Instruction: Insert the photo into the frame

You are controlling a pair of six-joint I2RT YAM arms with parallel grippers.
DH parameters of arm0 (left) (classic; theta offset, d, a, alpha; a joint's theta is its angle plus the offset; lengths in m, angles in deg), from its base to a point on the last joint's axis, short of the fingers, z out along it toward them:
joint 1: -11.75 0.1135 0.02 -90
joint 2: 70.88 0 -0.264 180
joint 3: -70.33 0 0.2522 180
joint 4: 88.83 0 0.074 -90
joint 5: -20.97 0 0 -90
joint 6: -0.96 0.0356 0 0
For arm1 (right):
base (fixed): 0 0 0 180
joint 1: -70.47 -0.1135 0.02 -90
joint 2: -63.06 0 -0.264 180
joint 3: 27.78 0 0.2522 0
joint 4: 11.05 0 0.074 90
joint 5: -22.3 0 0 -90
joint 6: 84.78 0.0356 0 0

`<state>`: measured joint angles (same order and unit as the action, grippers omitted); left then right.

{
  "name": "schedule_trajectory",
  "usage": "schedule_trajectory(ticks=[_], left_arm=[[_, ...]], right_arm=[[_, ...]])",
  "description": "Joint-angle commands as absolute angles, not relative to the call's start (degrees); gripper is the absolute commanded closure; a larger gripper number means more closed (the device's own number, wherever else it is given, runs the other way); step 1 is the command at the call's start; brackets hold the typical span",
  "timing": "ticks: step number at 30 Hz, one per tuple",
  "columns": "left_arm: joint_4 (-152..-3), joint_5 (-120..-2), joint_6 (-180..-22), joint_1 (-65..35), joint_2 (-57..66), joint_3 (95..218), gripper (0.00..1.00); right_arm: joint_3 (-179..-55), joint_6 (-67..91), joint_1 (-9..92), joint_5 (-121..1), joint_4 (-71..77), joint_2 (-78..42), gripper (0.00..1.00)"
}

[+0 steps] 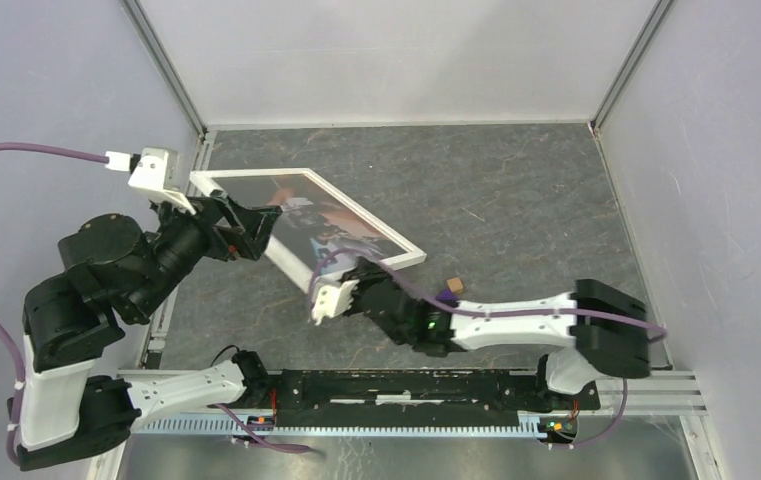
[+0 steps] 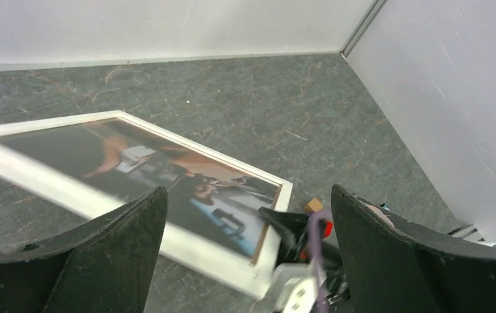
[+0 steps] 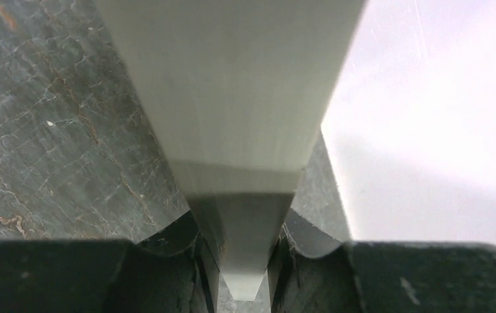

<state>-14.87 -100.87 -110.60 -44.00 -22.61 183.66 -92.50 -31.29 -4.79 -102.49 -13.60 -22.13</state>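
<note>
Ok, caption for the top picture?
Right gripper clamps the pale wooden picture frame around the glossy photo; left gripper open.

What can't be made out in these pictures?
- Right wrist view: the frame, pinched in the right hand, runs down the middle of the picture, blurred; the photo is out of sight.
- Top view: the frame's back is hidden, so how the photo sits inside is unclear.
- Top view: the small brown thing beside the frame is too small to name.
- Left wrist view: the open left hand covers part of the frame's near edge.
</note>
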Motion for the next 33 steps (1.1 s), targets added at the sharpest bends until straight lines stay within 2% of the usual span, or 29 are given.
schedule_trajectory(ticks=[1, 7, 15, 16, 18, 21, 26, 33], left_arm=[[-14.6, -99.8, -110.7, -44.2, -20.8, 184.3, 0.0], [-14.5, -100.5, -111.2, -44.2, -22.1, 182.6, 0.0], [-17.5, -102.3, -110.9, -44.2, -24.1, 178.7, 0.0], [-17.6, -102.3, -110.7, -44.2, -23.9, 178.6, 0.0], [-17.6, -102.3, -110.2, -44.2, -23.5, 178.5, 0.0], [-18.1, -102.4, -109.5, -44.2, -23.1, 178.2, 0.0], [-19.7, -102.2, -108.7, -44.2, -23.1, 176.9, 0.0], [-21.4, -102.2, -107.3, -44.2, -22.2, 176.2, 0.0]], right_arm=[[-98.5, -39.1, -8.4, -110.7, -14.5, -32.2, 1.0], [-105.2, -46.7, -12.0, -113.6, -16.9, -45.2, 1.0], [-107.7, -59.8, -14.3, -119.4, -28.3, -56.8, 1.0], [-107.8, -59.9, -14.4, -119.1, -28.6, -57.2, 0.94], [-107.7, -59.4, -14.5, -118.0, -28.8, -57.4, 0.68], [-108.5, -55.2, -14.5, -114.8, -24.6, -57.3, 0.46], [-103.8, -46.1, -16.0, -107.5, -18.6, -50.1, 0.02], [-98.3, -34.0, -18.1, -103.0, -6.1, -35.7, 0.02]])
